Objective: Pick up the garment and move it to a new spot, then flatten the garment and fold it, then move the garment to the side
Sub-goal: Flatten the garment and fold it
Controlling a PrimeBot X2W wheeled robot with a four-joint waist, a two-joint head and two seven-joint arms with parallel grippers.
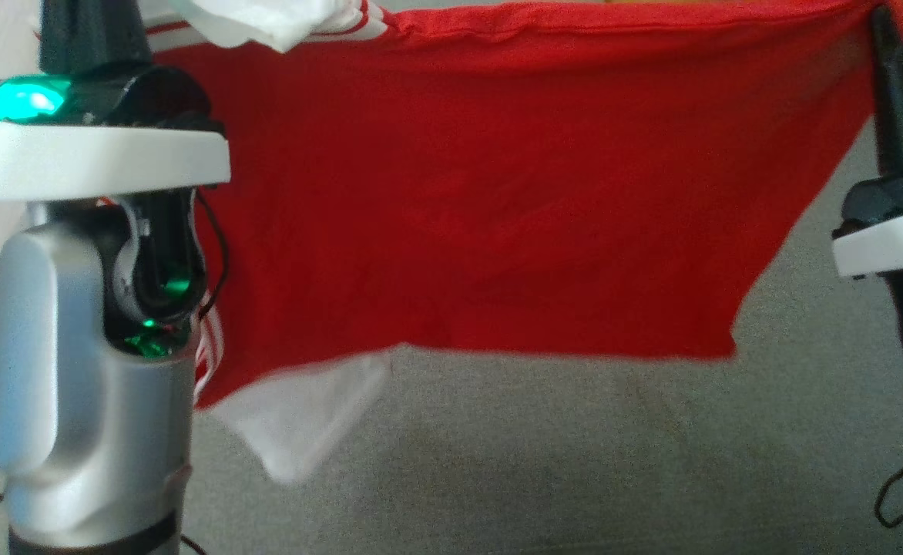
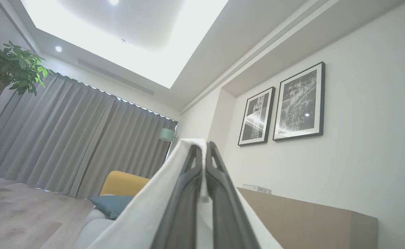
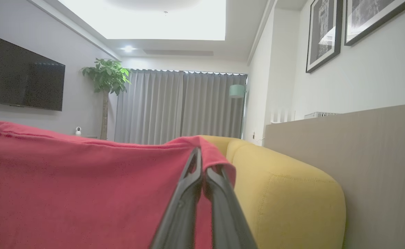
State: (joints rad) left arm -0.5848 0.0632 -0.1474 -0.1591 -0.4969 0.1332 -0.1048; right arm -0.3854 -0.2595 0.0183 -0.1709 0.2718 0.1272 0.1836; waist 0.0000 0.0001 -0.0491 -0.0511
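A: While they're raised, what do your pincers hold?

B: My left pincer (image 2: 204,147) clamps the red-and-white cotton shirt (image 1: 482,193) by its white sleeve, my right pincer (image 3: 202,162) by its red edge; it hangs spread above grey fabric (image 1: 575,462).

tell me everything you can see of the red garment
The garment is soft red cloth with white panels and white stripes. It hangs spread like a curtain, top edge taut between the left gripper, shut on a white part, and the right gripper, shut on a red corner. Its lower hem hangs free, a white flap lowest.
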